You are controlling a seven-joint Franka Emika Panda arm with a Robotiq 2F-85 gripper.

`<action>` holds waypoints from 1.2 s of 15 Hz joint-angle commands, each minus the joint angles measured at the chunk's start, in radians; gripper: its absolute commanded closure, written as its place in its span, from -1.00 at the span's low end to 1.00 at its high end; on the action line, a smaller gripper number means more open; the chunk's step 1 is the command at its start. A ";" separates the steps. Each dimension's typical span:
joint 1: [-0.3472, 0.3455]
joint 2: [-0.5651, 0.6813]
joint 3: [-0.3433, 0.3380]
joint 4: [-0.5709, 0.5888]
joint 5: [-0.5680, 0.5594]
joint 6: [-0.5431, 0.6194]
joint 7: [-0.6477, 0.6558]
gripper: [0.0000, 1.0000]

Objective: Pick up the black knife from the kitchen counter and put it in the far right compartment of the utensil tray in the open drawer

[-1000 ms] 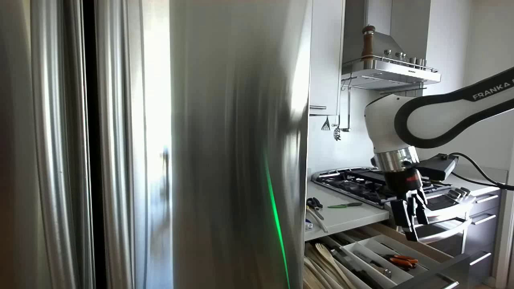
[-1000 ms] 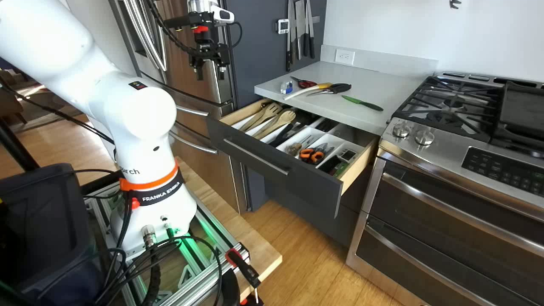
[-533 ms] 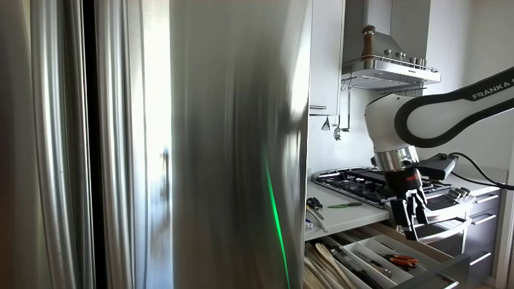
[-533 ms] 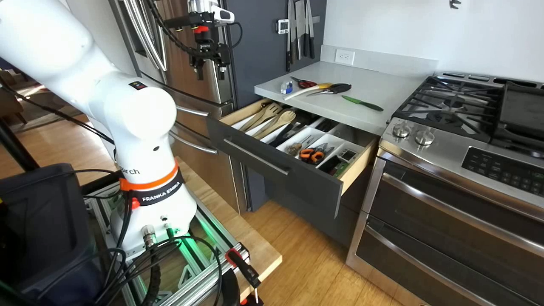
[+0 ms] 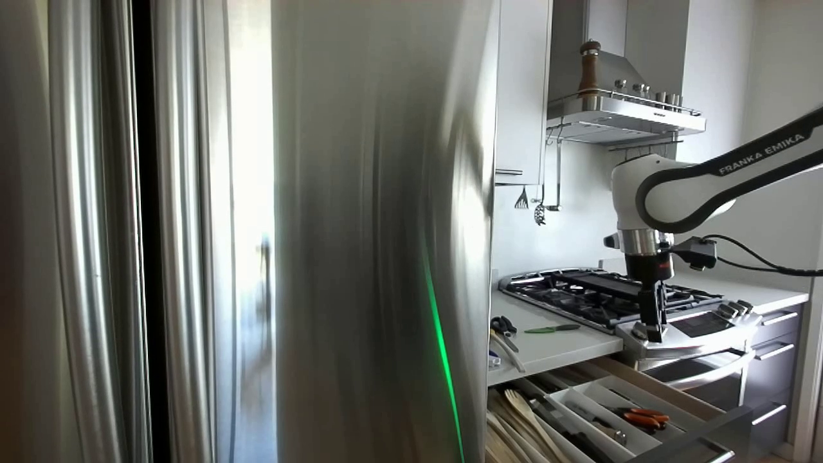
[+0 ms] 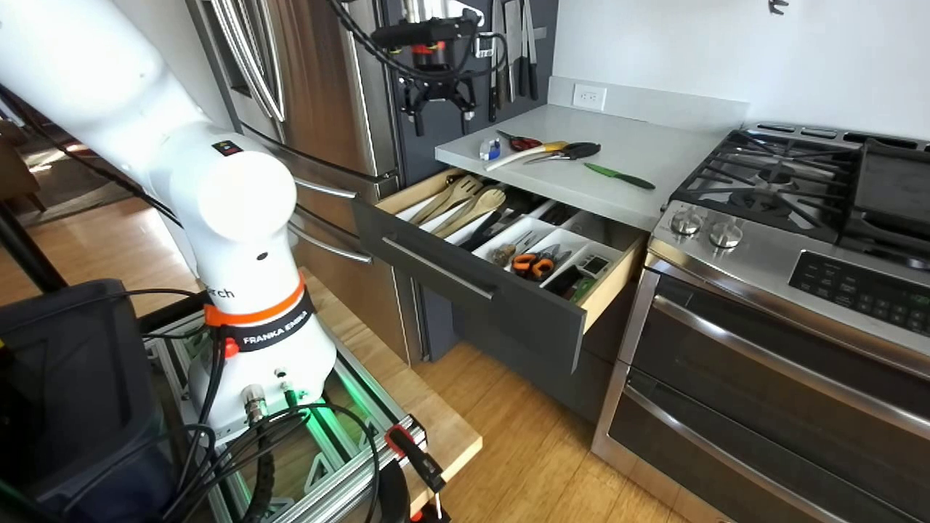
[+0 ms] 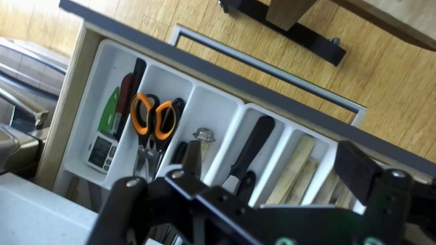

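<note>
My gripper (image 6: 442,125) is open and empty above the open drawer. Its spread fingers (image 7: 274,160) show in the wrist view with nothing between them. On the kitchen counter (image 6: 647,149) lies a green and dark knife (image 6: 619,176), also seen in an exterior view (image 5: 551,328). No all-black knife is plain on the counter. The drawer (image 6: 523,319) has a dark grey front and holds the white utensil tray (image 7: 211,109). In its compartment by the stove-side wall lie a slim black item (image 7: 138,75), a red knife-like item (image 7: 126,88), a green one (image 7: 109,110) and a timer (image 7: 100,153).
The counter also holds red-handled scissors (image 6: 522,142), a yellow-and-white tool (image 6: 527,154), a black-handled tool (image 6: 580,150) and a small blue-and-clear item (image 6: 490,149). The stove (image 6: 726,232) stands beside the drawer. Orange-handled scissors (image 7: 163,122) and wooden utensils (image 6: 472,207) fill other compartments.
Over the last half second my gripper has moved toward the counter in an exterior view, rising somewhat, and the wrist has turned. The things on the counter and in the drawer have not moved.
</note>
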 commanded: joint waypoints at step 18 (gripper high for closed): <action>-0.104 0.398 -0.132 0.328 -0.023 0.213 -0.494 -1.00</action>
